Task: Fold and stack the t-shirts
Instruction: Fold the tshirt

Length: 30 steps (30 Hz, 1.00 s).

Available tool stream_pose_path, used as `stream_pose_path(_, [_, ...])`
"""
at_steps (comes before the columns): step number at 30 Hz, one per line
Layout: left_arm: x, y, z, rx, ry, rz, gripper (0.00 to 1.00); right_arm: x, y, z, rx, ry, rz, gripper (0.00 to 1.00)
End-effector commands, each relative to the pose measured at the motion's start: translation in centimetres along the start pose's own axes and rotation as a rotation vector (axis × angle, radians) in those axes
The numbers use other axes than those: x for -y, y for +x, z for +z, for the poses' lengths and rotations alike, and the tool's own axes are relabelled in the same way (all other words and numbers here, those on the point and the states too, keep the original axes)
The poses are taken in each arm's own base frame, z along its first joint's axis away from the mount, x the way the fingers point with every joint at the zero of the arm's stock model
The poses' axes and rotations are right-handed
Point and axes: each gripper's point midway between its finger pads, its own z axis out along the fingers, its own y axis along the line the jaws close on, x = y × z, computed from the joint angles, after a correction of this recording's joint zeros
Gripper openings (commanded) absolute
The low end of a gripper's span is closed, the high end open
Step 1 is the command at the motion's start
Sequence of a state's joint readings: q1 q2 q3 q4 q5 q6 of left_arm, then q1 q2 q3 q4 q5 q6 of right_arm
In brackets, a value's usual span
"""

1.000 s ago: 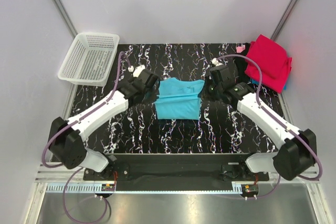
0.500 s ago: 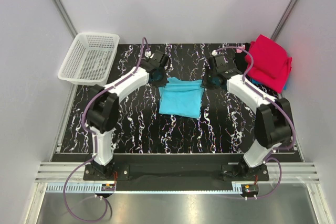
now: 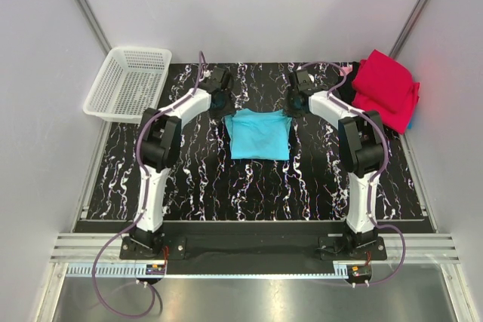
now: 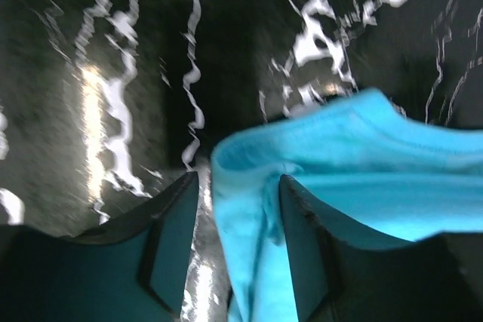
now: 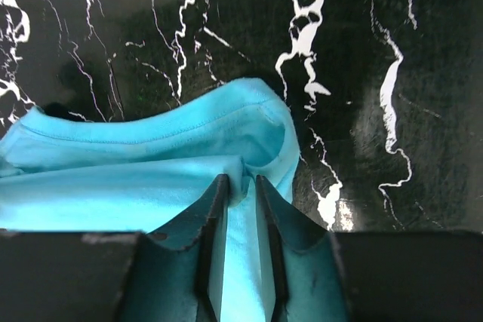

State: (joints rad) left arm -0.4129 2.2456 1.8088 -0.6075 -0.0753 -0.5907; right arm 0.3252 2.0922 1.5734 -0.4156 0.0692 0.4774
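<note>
On the table, turquoise t-shirt, long axis left-right, left fingers parted astride corner, right fingers narrowly apart, grip unclear.

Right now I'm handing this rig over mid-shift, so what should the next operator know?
Left gripper: open, far-left corner of the turquoise t-shirt loose between its jaws.
Right gripper: jaws nearly together around the far-right corner; grip unclear.
Done: turquoise t-shirt folded to a rectangle, flat on the table.
Left: red t-shirt heaped with others far right, unfolded; nothing stacked.
</note>
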Motion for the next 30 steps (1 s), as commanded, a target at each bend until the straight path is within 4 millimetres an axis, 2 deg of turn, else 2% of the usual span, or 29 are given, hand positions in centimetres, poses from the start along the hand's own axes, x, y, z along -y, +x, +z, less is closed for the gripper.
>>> stream_pose_path(1, [1.1,-4.9,-3.1,0.167,0.095,0.003,0.52,-0.8,-4.0,-1.0,0.114,0.0,0.026,0.28])
stream_pose_path(2, [0.9,-4.9,-3.1,0.187,0.109,-0.006,0.53,-0.8,-4.1,-1.1,0.119,0.0,0.026,0.29])
stream_pose_path(4, [1.3,-5.8,-5.1,0.231,0.152,-0.018,0.55,-0.7,-4.1,-1.2,0.122,0.002,0.024,0.29])
stream_pose_path(6, [1.4,-5.5,-5.5,0.243,0.176,-0.018,0.56,-0.8,-4.1,-1.4,0.125,-0.005,0.021,0.3])
stream_pose_path(7, [1.8,-5.8,-6.6,0.26,0.201,-0.019,0.56,-0.8,-4.1,-1.6,0.128,-0.008,0.02,0.29])
stream_pose_path(10, [1.6,-4.9,-7.1,0.253,0.22,-0.024,0.57,-1.0,-4.4,-2.4,0.143,-0.022,0.02,0.29])
stream_pose_path(11, [2.2,-4.7,-7.4,0.242,0.255,-0.018,0.57,-1.1,-4.5,-2.6,0.147,-0.028,0.02,0.29])
stream_pose_path(14, [3.3,-3.8,-8.2,0.214,0.328,-0.008,0.57,-2.1,-5.1,-3.8,0.169,-0.085,0.001,0.29])
stream_pose_path(15, [3.6,-3.6,-8.5,0.204,0.347,-0.003,0.57,-2.9,-4.9,-4.2,0.163,-0.128,-0.01,0.29])
stream_pose_path(16, [4.0,-3.4,-9.1,0.196,0.37,0.001,0.57,-3.6,-5.6,-4.9,0.197,-0.178,-0.041,0.29])
stream_pose_path(19, [4.5,-3.0,-9.6,0.174,0.397,0.005,0.57,-5.9,-5.2,-6.2,0.177,-0.314,-0.096,0.27])
stream_pose_path(23, [5.2,-1.7,-9.5,0.101,0.422,0.002,0.58,-6.3,-4.9,-6.6,0.164,-0.343,-0.087,0.25])
stream_pose_path(27, [6.0,0.3,-8.1,-0.001,0.415,0.017,0.57,-6.9,-3.4,-6.0,0.109,-0.388,-0.081,0.22])
stream_pose_path(30, [6.8,1.3,-7.7,-0.047,0.414,0.023,0.57,-6.8,-2.2,-5.4,0.065,-0.402,-0.065,0.19])
